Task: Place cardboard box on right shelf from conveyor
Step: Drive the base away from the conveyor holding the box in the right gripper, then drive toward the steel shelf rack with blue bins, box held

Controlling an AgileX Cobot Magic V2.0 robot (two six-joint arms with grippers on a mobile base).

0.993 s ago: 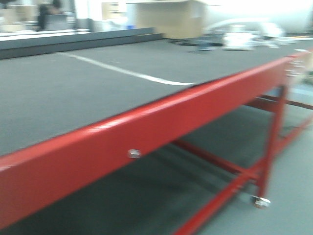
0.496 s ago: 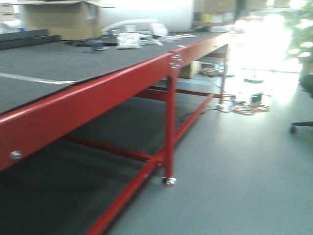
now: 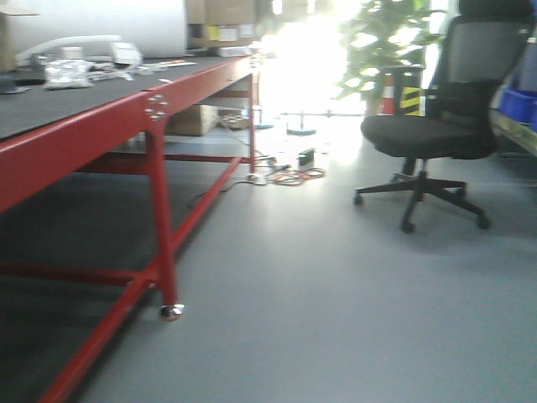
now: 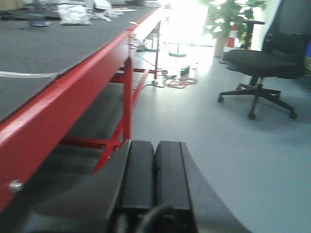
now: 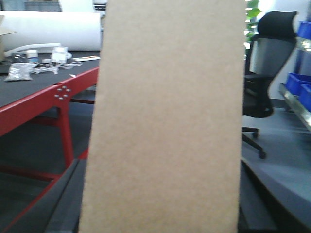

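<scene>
The tan cardboard box (image 5: 167,121) fills the middle of the right wrist view, standing between the dark fingers (image 5: 68,204) of my right gripper (image 5: 163,208), which is shut on it. In the left wrist view my left gripper (image 4: 154,150) is shut, pads pressed together with nothing in them, and hangs over the grey floor beside the conveyor (image 4: 58,53). The conveyor's red frame (image 3: 75,138) and dark belt run along the left of the front view. A strip of the right shelf (image 3: 516,130) shows at the far right edge, and its metal rail (image 5: 296,104) lies right of the box.
A black office chair (image 3: 436,126) on castors stands on the floor between conveyor and shelf. Blue bins (image 5: 299,82) sit on the shelf. Cables (image 3: 294,172) lie on the floor by a bright doorway, with a plant (image 3: 382,42) behind. Clutter (image 3: 84,67) lies on the belt's far end.
The front view has swung to the right: the conveyor slid from filling the frame to the left side, and the floor, chair and shelf edge came into view.
</scene>
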